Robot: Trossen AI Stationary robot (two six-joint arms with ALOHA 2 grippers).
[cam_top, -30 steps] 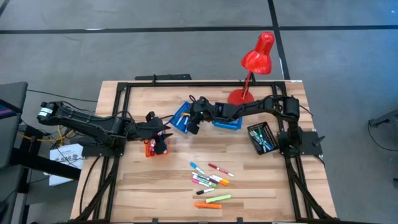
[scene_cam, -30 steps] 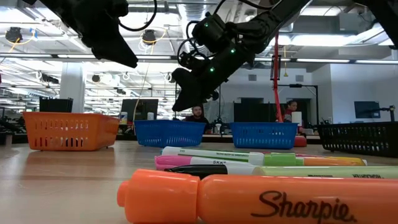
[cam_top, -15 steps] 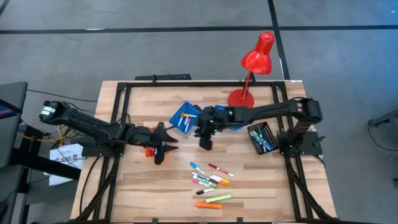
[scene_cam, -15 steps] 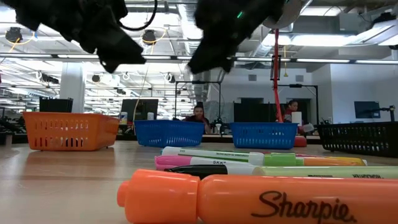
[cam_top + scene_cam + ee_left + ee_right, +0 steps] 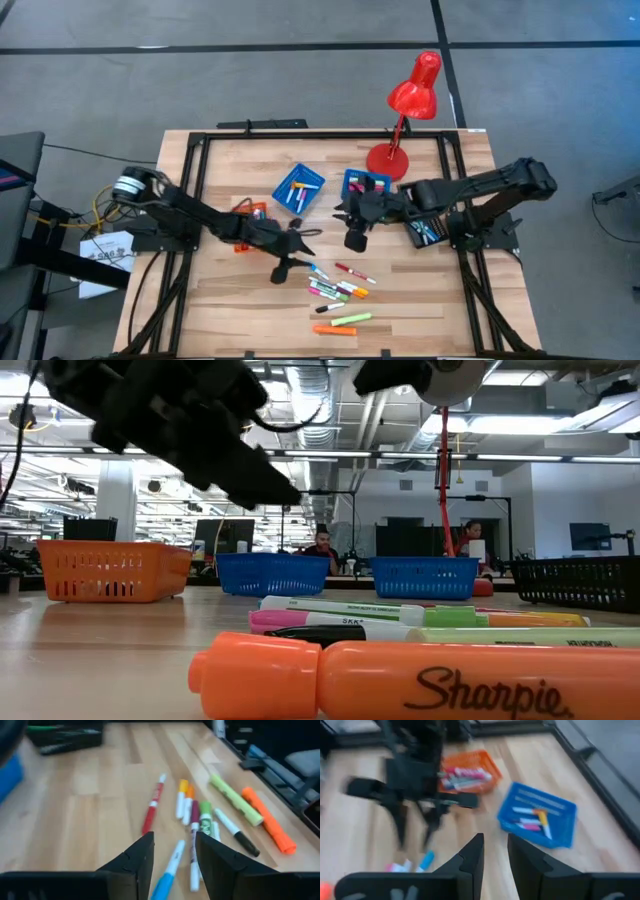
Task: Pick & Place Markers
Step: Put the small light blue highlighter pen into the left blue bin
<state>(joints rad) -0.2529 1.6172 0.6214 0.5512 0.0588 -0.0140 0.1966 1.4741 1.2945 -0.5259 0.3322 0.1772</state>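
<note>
Several markers [image 5: 335,290] in mixed colours lie loose on the wooden table near its front edge. In the low view an orange marker [image 5: 400,680] lies closest. My left gripper [image 5: 283,270] hangs open just left of the pile. In its wrist view [image 5: 172,847] the fingers stand to either side of a blue marker [image 5: 167,870] lying farther below, touching nothing. My right gripper [image 5: 355,240] hangs higher, above the table's middle and beyond the pile. Its fingers [image 5: 494,851] are a little apart with nothing between them.
Two blue trays [image 5: 298,188] [image 5: 365,185], an orange tray [image 5: 250,210] and a black tray [image 5: 425,222] hold more markers behind the pile. A red desk lamp [image 5: 410,100] stands at the far edge. A black frame [image 5: 190,200] rims the table.
My left gripper has left the orange tray, going down and toward the table's near right to the loose markers, tipping downward. My right gripper has left the left blue tray, rising and going toward the table's right and near edge. Both stay as wide as before.
</note>
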